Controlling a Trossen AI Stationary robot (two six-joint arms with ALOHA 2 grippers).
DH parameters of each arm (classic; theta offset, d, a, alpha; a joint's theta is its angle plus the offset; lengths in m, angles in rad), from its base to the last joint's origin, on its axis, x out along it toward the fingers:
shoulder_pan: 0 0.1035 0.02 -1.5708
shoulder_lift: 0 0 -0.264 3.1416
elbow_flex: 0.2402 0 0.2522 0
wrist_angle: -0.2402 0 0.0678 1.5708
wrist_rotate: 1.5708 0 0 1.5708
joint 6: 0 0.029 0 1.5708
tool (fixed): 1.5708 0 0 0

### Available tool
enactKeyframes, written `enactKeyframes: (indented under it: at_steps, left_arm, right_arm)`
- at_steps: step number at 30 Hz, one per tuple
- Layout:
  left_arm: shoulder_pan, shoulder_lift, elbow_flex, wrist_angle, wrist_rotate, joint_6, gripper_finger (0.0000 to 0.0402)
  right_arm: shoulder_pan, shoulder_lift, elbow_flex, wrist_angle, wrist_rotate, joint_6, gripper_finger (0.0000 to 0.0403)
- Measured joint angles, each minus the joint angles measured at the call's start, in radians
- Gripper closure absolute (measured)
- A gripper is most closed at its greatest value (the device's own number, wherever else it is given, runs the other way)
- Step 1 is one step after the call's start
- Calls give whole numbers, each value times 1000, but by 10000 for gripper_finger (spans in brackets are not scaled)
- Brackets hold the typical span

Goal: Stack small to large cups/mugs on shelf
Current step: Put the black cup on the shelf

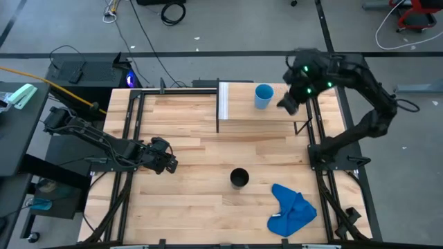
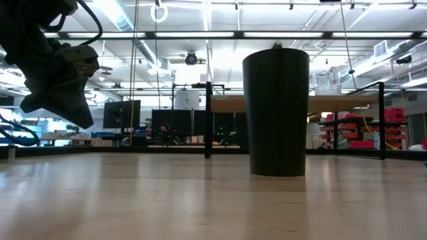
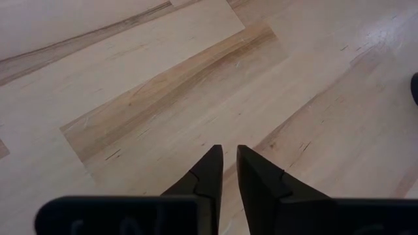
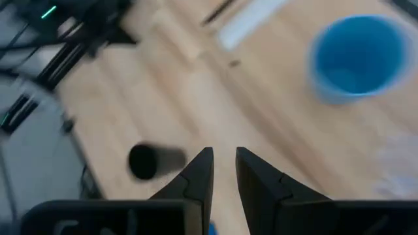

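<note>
The black cup [image 1: 239,178] [image 2: 277,113] stands upright on its base on the tabletop, also seen far below in the right wrist view [image 4: 147,161]. The light-blue cup [image 1: 264,95] [image 4: 356,59] stands open end up on the shelf [image 1: 266,114] [image 2: 347,103], near its white end panel [image 1: 223,100]. I cannot make out the clear cup. My right gripper [image 1: 287,104] [image 4: 224,156] hovers part open over the shelf, just right of the blue cup. My left gripper [image 1: 169,164] [image 3: 228,153] is part open, low over the table's left part, well left of the black cup.
A crumpled blue cloth [image 1: 291,211] lies on the table near its near right corner. Black frame rails [image 1: 131,138] run along the table's left and right sides. Bare wood [image 1: 194,207] lies between the left gripper, the black cup and the near edge.
</note>
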Motion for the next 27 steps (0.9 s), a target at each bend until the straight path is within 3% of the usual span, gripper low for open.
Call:
enactKeyframes:
  at_steps: [8, 13, 19, 27]
  left_arm:
    - [0, 0, 0, 0, 0, 0, 343]
    - [0, 0, 0, 0, 0, 0, 340]
    - [0, 0, 0, 0, 0, 0, 348]
    - [0, 0, 0, 0, 0, 0, 347]
  right_arm:
    - [409, 26, 0, 93, 69, 14, 329]
    - [575, 116, 0, 144, 117, -60, 329]
    - [637, 244, -1, 147, 121, -160, 329]
    - [616, 391, -1, 152, 183, -203, 329]
